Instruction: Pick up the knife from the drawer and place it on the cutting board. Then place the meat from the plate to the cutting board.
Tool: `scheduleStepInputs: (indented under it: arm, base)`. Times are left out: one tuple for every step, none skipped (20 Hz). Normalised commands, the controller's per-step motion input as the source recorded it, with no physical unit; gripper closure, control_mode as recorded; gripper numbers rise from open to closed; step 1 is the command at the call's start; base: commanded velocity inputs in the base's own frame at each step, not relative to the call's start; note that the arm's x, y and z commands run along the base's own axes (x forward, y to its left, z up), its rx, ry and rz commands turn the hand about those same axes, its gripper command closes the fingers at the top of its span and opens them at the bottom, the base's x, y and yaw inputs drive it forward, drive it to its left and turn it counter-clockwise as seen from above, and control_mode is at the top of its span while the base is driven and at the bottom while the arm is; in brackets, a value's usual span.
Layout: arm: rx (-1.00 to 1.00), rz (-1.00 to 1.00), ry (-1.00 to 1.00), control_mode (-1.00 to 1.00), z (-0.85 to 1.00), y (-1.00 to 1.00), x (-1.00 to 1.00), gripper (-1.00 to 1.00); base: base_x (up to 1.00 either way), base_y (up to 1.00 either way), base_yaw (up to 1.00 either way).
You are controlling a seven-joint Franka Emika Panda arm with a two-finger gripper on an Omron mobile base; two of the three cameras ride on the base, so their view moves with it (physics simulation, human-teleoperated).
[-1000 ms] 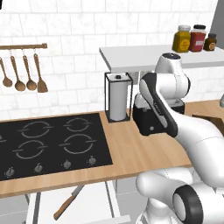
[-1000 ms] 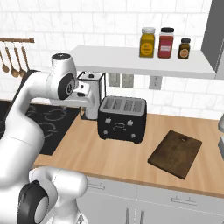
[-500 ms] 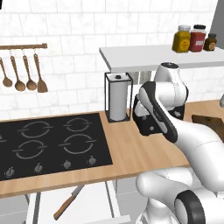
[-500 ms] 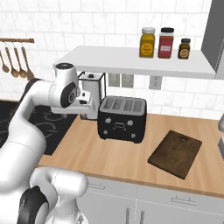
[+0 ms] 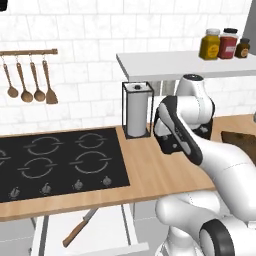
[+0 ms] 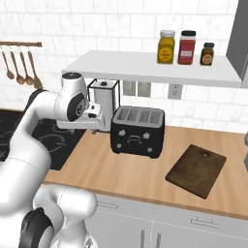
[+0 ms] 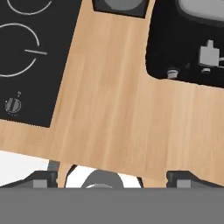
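Observation:
The knife, with a brown wooden handle and silver blade, lies in the open drawer below the counter's front edge, left of my arm. The dark wooden cutting board lies flat on the counter right of the toaster; its corner shows as the cutting board at the right edge of the left base view. My gripper is open and holds nothing. It points down at bare counter between the stove and the toaster, near the front edge. The drawer's white inside shows at the lower left. The meat and the plate are out of view.
A black toaster stands mid-counter, with a paper towel holder behind my arm. The black stove takes up the counter's left. A shelf with three jars hangs above. Utensils hang on the wall rail.
The arm's upper part has sunk slightly and leaned toward the toaster. The jaws stay wide apart. Knife and cutting board have not moved.

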Motion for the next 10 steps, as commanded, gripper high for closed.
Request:
scheduleStepInputs:
  arm:
    - [0.0, 0.0, 0.0, 1.0, 0.0, 0.0, 0.0, -1.0]
    - [0.0, 0.0, 0.0, 1.0, 0.0, 0.0, 0.0, -1.0]
    - [0.0, 0.0, 0.0, 1.0, 0.0, 0.0, 0.0, -1.0]
    - [0.0, 0.0, 0.0, 1.0, 0.0, 0.0, 0.0, -1.0]
    - [0.0, 0.0, 0.0, 1.0, 0.0, 0.0, 0.0, -1.0]
    - [0.0, 0.0, 0.0, 1.0, 0.0, 0.0, 0.0, -1.0]
    - [0.0, 0.0, 0.0, 1.0, 0.0, 0.0, 0.0, -1.0]
    - [0.0, 0.0, 0.0, 1.0, 0.0, 0.0, 0.0, -1.0]
    - [0.0, 0.0, 0.0, 1.0, 0.0, 0.0, 0.0, -1.0]
    - [0.0, 0.0, 0.0, 1.0, 0.0, 0.0, 0.0, -1.0]
  base:
    - [-0.66, -0.03, 0.25]
    - [-0.74, -0.08, 0.27]
    - [-0.76, -0.11, 0.34]
    - [-0.71, -0.14, 0.35]
    - [-0.71, -0.15, 0.39]
    - [-0.7, -0.09, 0.4]
    - [-0.61, -0.06, 0.4]
    - [-0.62, 0.0, 0.37]
    - [-0.59, 0.0, 0.36]
    - [-0.44, 0.0, 0.36]
